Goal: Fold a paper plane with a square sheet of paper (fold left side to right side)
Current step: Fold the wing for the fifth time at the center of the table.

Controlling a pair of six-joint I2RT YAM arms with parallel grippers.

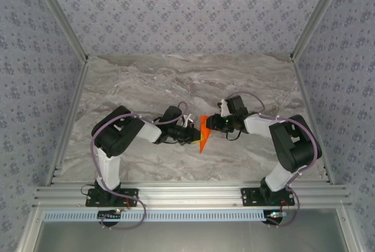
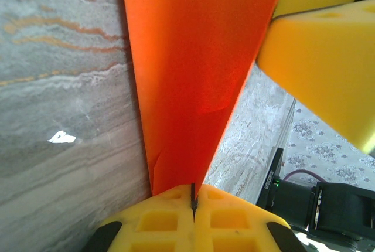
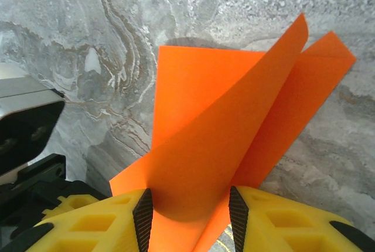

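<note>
A grey-veined marble table (image 1: 146,82) sits inside walls (image 1: 187,12) papered in a small flowered pattern, with an aluminium rail (image 1: 187,196) running along its near edge where the two arm bases are bolted. The arms reach inward and meet around the middle of the table, slightly nearer the near edge than the far one. Between them is the orange paper (image 1: 203,135), a narrow strip in the top view that tapers to a point facing the near edge. The left gripper (image 1: 192,136) is just on the paper's left side, and its wrist camera shows its yellow fingers pressed together, partway up the left edge of the paper (image 2: 193,58), which widens as it rises away from them. The right gripper (image 1: 212,124) is at the paper's right side. In its wrist view the fingers stand apart and unclenched (image 3: 188,205), with a raised flap of the paper (image 3: 234,123) passing through the gap; whether the flap touches either pad cannot be told. Behind that flap, further layers of the sheet spread over the marble, one corner reaching toward the upper right.
</note>
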